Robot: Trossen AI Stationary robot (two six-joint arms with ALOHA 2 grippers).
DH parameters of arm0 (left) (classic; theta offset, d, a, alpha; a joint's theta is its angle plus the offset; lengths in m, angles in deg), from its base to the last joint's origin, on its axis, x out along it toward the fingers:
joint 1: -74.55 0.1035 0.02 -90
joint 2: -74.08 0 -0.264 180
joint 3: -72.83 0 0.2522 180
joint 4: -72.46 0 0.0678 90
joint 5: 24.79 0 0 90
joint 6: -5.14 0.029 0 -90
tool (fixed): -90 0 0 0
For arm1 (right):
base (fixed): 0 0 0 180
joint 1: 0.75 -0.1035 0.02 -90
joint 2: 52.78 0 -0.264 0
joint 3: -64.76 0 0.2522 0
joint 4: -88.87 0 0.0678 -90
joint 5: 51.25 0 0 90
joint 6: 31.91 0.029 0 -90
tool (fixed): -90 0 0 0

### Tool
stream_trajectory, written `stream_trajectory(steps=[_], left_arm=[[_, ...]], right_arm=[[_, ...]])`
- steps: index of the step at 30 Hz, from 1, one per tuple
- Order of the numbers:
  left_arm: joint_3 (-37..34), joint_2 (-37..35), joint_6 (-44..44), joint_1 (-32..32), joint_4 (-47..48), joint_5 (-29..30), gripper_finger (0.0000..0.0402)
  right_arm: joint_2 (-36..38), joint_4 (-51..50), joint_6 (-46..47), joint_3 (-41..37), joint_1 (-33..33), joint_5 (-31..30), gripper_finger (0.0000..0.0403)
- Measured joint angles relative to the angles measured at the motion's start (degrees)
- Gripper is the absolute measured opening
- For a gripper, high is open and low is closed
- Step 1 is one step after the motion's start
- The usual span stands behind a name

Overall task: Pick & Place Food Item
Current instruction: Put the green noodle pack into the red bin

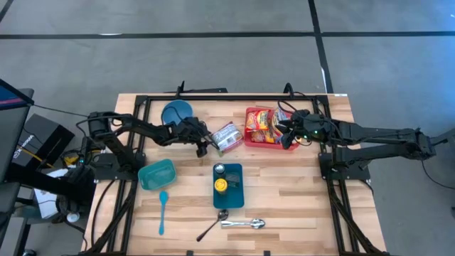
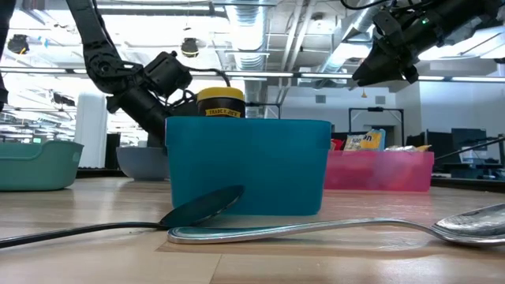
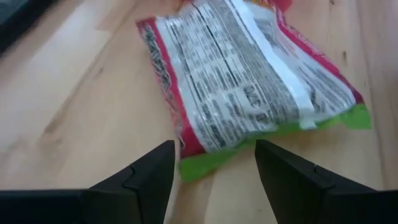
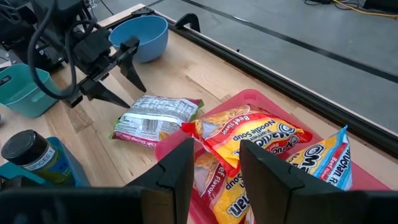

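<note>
Nearest the front edge of the wooden table (image 1: 284,206): a metal spoon (image 1: 243,224) and a dark spoon (image 1: 212,225) lying touching, a light blue plastic spoon (image 1: 163,210) off to the left. Behind them a blue rectangular bin (image 1: 232,192) holding a yellow-lidded jar (image 1: 221,185) and a dark-lidded jar (image 1: 220,169). Teal tub (image 1: 156,175) sits left of the bin.

Mid-table: a noodle packet (image 1: 227,135) with white back, red and green edges, lies flat on the wood, between the blue bowl (image 1: 178,112) and the red tray (image 1: 264,143), just beside the tray, not in it. Left gripper (image 1: 202,147) is right at the packet's near end, low over the table. In the left wrist view its fingers (image 3: 149,174) are spread, straddling the packet's green corner (image 3: 205,163), gripping nothing.

Right gripper (image 1: 288,139) hangs above the red tray's right side, fingers (image 4: 180,165) partly apart, empty. Tray holds several ramen packets: a beef flavor one (image 4: 249,137) on top, another one (image 4: 317,158) with blue beside it.

Far edge: black frame rail (image 1: 234,96) along the back of the table, grey floor beyond.
</note>
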Motion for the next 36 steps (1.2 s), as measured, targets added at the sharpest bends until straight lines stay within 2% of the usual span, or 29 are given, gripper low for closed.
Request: stream_trajectory(steps=[11,17,22,28,36], left_arm=[[-0.07,1.28,-0.69,-0.23,-0.25,-0.44,0.0215],[0.00,4.72,-0.88,-0.12,-5.50,-0.36,0.0219],[0.00,4.88,-0.88,-0.13,-6.01,-0.16,0.0212],[0.00,4.88,-0.89,-0.12,-5.51,-0.12,0.0182],[0.00,4.88,-1.32,-0.12,-5.27,-0.14,0.0116]], right_arm=[[-0.01,0.04,0.01,0.00,0.00,-0.01,0.0123],[0.01,0.07,0.01,0.00,-0.05,-0.01,0.0123],[0.00,0.00,0.01,0.00,-0.07,-0.01,0.0123],[0.00,0.00,0.01,0.00,-0.07,-0.01,0.0123],[0.01,0.00,0.01,0.00,-0.07,-0.01,0.0123]])
